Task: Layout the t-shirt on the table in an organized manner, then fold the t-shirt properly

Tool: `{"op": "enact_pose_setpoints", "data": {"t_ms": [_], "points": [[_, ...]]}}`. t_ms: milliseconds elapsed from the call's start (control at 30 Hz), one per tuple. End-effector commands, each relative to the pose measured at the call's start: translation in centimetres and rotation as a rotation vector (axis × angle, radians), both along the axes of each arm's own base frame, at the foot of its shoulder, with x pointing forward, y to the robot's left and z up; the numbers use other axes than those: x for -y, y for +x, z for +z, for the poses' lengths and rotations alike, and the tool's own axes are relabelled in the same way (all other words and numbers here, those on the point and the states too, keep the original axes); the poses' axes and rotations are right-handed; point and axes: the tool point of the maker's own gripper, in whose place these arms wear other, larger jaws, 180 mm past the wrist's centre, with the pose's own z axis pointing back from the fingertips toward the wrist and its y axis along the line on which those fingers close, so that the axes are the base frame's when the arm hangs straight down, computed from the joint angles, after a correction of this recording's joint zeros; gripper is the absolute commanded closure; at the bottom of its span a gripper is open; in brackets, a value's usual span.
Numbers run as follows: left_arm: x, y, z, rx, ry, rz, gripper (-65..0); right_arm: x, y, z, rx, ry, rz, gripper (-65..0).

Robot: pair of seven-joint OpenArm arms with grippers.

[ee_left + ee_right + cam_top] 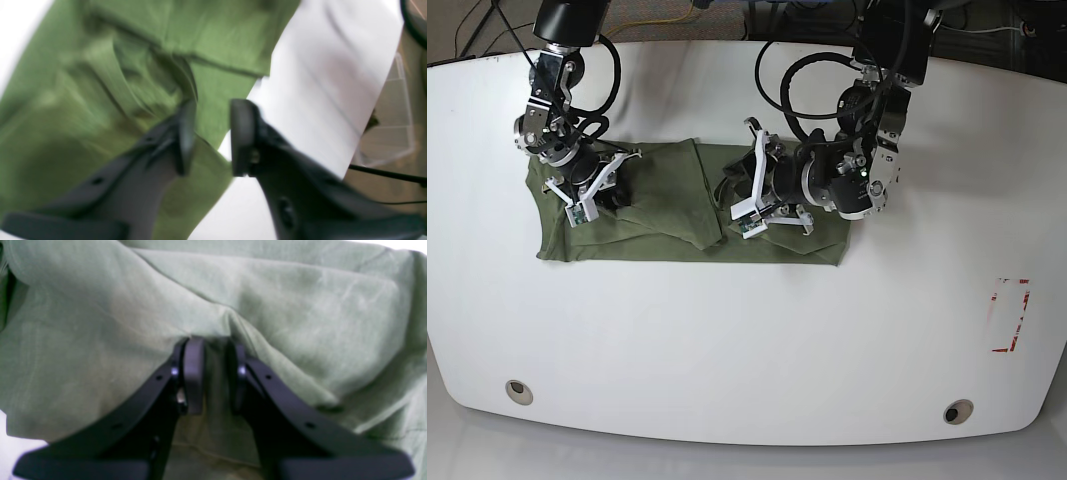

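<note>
The olive-green t-shirt [657, 200] lies as a wrinkled strip across the back left half of the white table [747, 350], with a folded flap over its middle. My left gripper [213, 110] hovers open at the shirt's right part [66, 100], beside a raised fold near one finger, with bare table [317, 83] behind the other finger. In the base view the left gripper [730, 195] sits over the shirt's right part. My right gripper [215, 343] is shut on a pinched ridge of the t-shirt [300, 306], at the shirt's left end in the base view [607, 195].
A red tape mark [1011, 315] is at the table's right side. Two grommet holes [518, 391] [957, 411] sit near the front edge. Black cables [787, 70] loop behind the arms. Past the table edge, a black cable [383, 173] crosses the floor.
</note>
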Motion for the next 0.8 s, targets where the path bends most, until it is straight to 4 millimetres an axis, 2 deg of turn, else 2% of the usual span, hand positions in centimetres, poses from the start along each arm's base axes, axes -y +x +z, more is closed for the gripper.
{"op": "enact_pose_setpoints", "data": {"t_ms": [0,100,200,300,433,767], "points": [[0.7,1.0,2.4,0.071,-0.048,-0.005,-26.1,0.6,-1.8,-1.8,-0.11,-0.069,0.03,-12.2],[0.7,1.3,3.1,0.097,-0.054,-0.002,-31.7,0.6,-1.8,-1.8,-0.11,-0.069,0.03,-12.2],[0.6,1.7,3.4,0.109,-0.055,0.002,-33.6,0.6,-1.8,-1.8,-0.11,-0.069,0.03,-12.2],[-0.4,3.4,3.9,0.137,-0.048,0.046,-34.2,0.6,-1.8,-1.8,-0.109,-0.07,0.03,-12.2],[-1.4,5.2,3.3,0.113,-0.043,0.118,-34.3,0.6,-1.8,-1.8,-0.109,-0.07,0.03,-12.2],[-1.3,8.2,2.0,0.041,-0.092,0.226,-34.3,0.5,-1.8,-1.8,-0.109,-0.068,0.03,-12.2]]}}
